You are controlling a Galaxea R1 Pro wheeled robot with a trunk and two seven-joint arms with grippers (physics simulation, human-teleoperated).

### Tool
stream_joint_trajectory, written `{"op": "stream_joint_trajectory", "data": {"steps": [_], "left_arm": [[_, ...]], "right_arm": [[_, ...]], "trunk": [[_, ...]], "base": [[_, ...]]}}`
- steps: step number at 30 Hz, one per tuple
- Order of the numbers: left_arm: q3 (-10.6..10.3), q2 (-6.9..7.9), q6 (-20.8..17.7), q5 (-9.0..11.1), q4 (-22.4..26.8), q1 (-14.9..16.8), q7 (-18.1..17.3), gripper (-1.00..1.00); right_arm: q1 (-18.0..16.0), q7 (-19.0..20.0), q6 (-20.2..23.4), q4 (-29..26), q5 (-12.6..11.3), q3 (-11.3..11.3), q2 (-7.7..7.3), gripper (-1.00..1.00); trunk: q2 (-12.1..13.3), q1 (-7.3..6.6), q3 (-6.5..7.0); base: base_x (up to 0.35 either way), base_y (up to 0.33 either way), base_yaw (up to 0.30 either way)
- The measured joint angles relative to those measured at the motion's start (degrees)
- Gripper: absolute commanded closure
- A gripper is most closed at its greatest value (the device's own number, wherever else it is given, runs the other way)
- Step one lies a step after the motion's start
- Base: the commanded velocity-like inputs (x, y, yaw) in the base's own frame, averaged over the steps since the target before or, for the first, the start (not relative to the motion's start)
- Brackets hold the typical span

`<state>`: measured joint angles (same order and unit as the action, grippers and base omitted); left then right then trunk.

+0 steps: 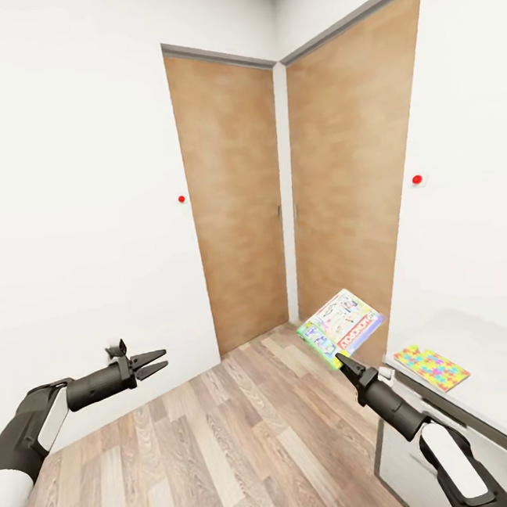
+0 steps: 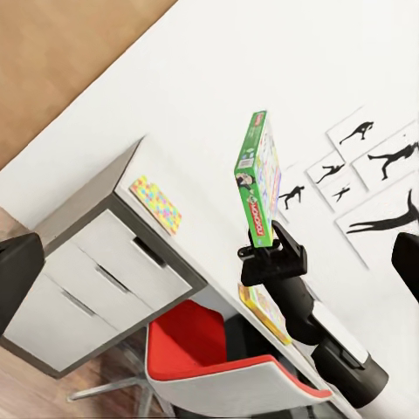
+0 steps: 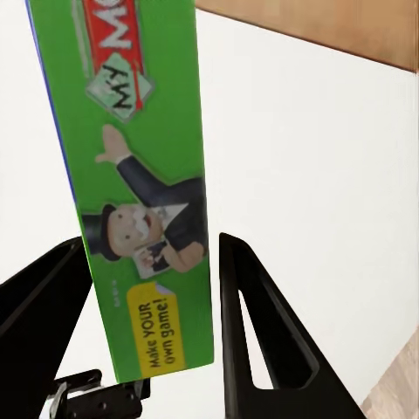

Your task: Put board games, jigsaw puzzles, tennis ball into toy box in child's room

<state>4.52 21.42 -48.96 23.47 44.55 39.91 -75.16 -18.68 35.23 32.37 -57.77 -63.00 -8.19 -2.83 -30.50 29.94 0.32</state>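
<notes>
Right end effector [image 1: 342, 360], lower centre-right of frame, pinches the green-edged board game [image 1: 341, 327] by one short edge only; box could pivot or slip in transit. Its long axis runs up and away from the fingers, cover tilted upward. Left end effector [image 1: 150, 364] parted, empty. Jigsaw puzzle [image 1: 432, 367] flat on bench [image 1: 503, 367], lower right.

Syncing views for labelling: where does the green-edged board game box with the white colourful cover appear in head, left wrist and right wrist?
Head: green-edged board game box, lower centre-right, atop the right end effector.
Left wrist: upper centre, seen edge-on.
Right wrist: left half, between the fingers.
Shared landmark: multicoloured jigsaw puzzle on the light grey table.
</notes>
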Motion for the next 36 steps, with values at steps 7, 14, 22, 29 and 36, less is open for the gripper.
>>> {"op": "stream_joint_trajectory", "data": {"steps": [7, 14, 22, 29, 36], "left_arm": [[-0.02, 0.0, 0.0, 0.0, 0.0, 0.0, 0.0, -1.0], [-0.04, 0.0, 0.0, 0.0, 0.0, 0.0, 0.0, -1.0], [-0.04, 0.0, 0.0, 0.0, 0.0, 0.0, 0.0, -1.0], [-0.04, 0.0, 0.0, -0.05, 0.0, 0.0, 0.0, -1.0], [-0.04, -0.01, 0.0, -0.08, 0.0, 0.0, 0.0, -1.0]], "right_arm": [[0.0, -0.01, -0.08, 0.0, 0.0, 0.0, 0.0, 1.0], [0.0, -0.02, -0.08, 0.0, 0.0, 0.0, 0.0, 1.0], [0.0, -0.04, -0.08, 0.0, 0.0, 0.0, 0.0, 1.0], [0.0, -0.08, -0.08, 0.0, 0.0, 0.0, 0.0, 1.0], [0.0, -0.09, -0.08, 0.0, 0.0, 0.0, 0.0, 1.0]], "trunk": [[0.0, 0.0, 0.0], [0.0, 0.0, 0.0], [0.0, 0.0, 0.0], [0.0, 0.0, 0.0], [0.0, 0.0, 0.0]], "base": [[0.0, 0.0, -0.281], [0.0, 0.0, -0.281], [0.0, 0.0, -0.281], [0.0, 0.0, -0.281], [0.0, 0.0, -0.281]]}}
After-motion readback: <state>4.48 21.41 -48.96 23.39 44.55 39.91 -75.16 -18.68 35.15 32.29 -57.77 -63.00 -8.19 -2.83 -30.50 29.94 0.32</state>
